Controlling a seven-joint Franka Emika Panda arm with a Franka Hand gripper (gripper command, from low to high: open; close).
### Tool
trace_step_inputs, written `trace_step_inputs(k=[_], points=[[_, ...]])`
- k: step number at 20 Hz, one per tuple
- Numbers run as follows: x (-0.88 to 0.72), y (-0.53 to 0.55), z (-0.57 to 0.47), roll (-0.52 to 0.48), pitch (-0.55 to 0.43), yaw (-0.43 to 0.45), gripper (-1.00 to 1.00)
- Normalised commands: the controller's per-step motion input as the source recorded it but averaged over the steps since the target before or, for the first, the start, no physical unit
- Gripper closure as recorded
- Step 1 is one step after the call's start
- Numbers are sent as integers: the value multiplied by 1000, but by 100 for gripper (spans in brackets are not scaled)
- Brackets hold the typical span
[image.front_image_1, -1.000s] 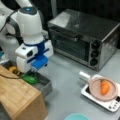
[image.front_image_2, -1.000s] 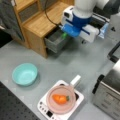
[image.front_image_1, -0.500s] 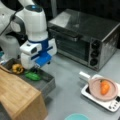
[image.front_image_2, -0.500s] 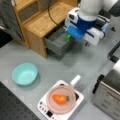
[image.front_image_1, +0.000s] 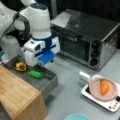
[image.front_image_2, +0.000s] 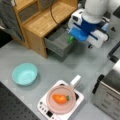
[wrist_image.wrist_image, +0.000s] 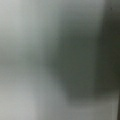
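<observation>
Gripper (image.front_image_1: 40, 67) low over the open grey metal drawer (image.front_image_1: 47, 83), fingers mostly hidden beneath the white and blue wrist housing; fully open. Just beside it in the drawer, a green cucumber-like vegetable (image.front_image_1: 35, 74), with a yellow bell pepper (image.front_image_1: 21, 66) farther toward a front view's left. From the opposite side, only a sliver of the green vegetable (image.front_image_2: 71, 38) visible behind the arm, pepper hidden. Wrist view: nothing but grey blur. Beside the drawer, a wooden cabinet (image.front_image_2: 42, 22). Well apart, an orange carrot (image.front_image_1: 104, 87) in a pink pan (image.front_image_1: 93, 86) atop a white cooktop (image.front_image_1: 110, 105). Silver toaster oven (image.front_image_1: 87, 37) behind. Teal bowl (image.front_image_2: 24, 74) plain in one front view, barely edging into the bottom of the other.
</observation>
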Motion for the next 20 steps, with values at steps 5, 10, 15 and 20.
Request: trace_step_inputs(k=[5, 10, 15, 20], points=[[91, 235, -37, 95, -59, -139, -100], [121, 162, -32, 76, -38, -108, -100], [136, -29, 9, 49, -17, -31, -100], [105, -158, 42, 34, 1, 29, -100]])
